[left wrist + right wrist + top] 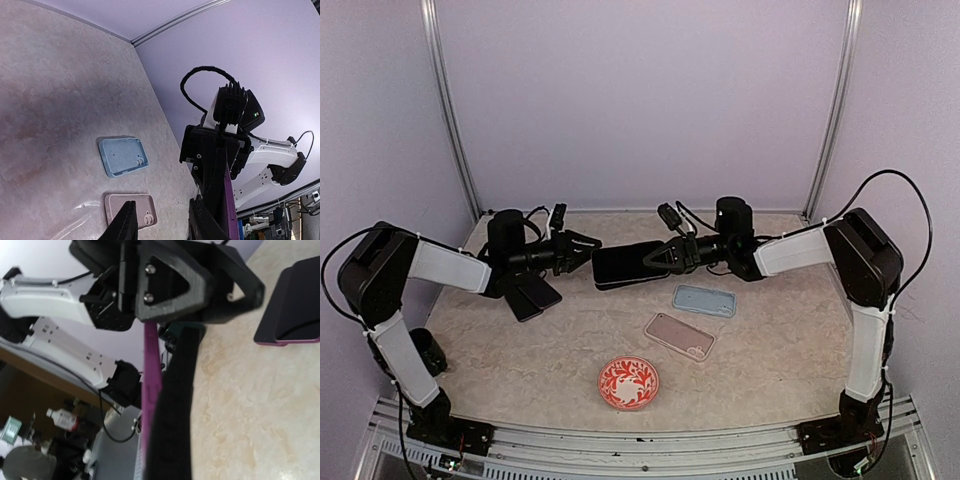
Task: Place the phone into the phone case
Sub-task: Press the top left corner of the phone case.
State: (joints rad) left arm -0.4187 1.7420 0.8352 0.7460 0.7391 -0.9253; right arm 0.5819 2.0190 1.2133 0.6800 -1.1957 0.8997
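Enclosure: back wall [640,100], left wall [370,120] and right wall [910,100] are plain pale lavender panels, unmarked. Aluminium posts stand at the rear corners, left post [448,110] and right post [835,100]. Table top [520,370]: beige marble pattern, evenly lit, soft shadows. Slotted metal rail [620,445] along the near edge. The right wrist view shows a blurred workroom beyond, with a bottle [59,417] among clutter.

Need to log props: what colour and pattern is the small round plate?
The plate is red with white leafy scrolls; best seen in the top external view.

White links [445,268], black joints [865,255], looping cables [202,68], perhaps hex screws [148,296]
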